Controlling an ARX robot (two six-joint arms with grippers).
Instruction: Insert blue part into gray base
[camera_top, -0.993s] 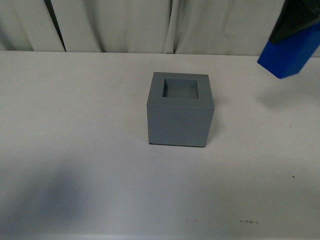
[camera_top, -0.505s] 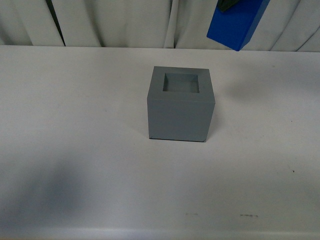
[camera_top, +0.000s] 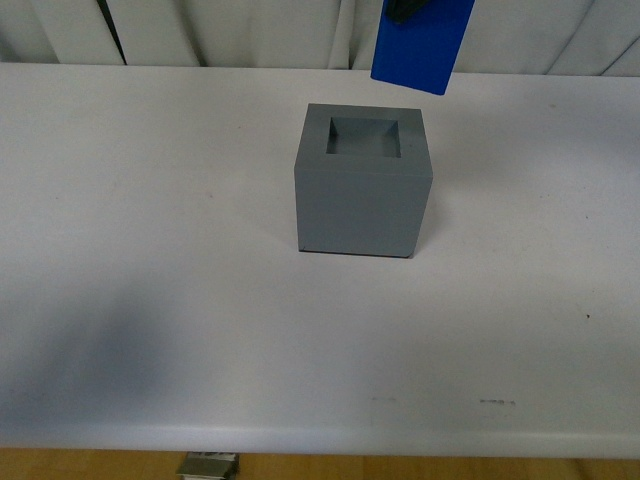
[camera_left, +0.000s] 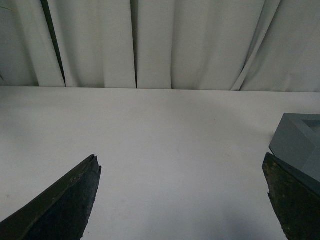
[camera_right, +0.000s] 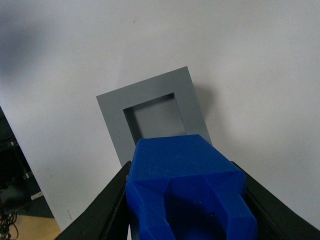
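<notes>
**Blue part held in air over far side of table; gray base socket unfilled**

The gray base (camera_top: 365, 195) stood about mid-table, somewhat nearer the far edge of the white table (camera_top: 150, 250). It was a matte blue-gray cube with a square recess in the top face, and the recess held nothing.

The blue part (camera_top: 422, 45) was bright blue and matte, with flat faces and a square section. It hung clear of the table toward the far edge, up and slightly right of the base and not touching it.

In the right wrist view its upper end showed faceted shoulders around a dark hollow. The right gripper (camera_right: 187, 200) was clamped on that end, one dark finger (camera_right: 112, 200) against each side.

The left gripper (camera_left: 180, 165) was spread wide with nothing between its fingers, low over bare table. A corner of the base showed just beside one finger.
</notes>
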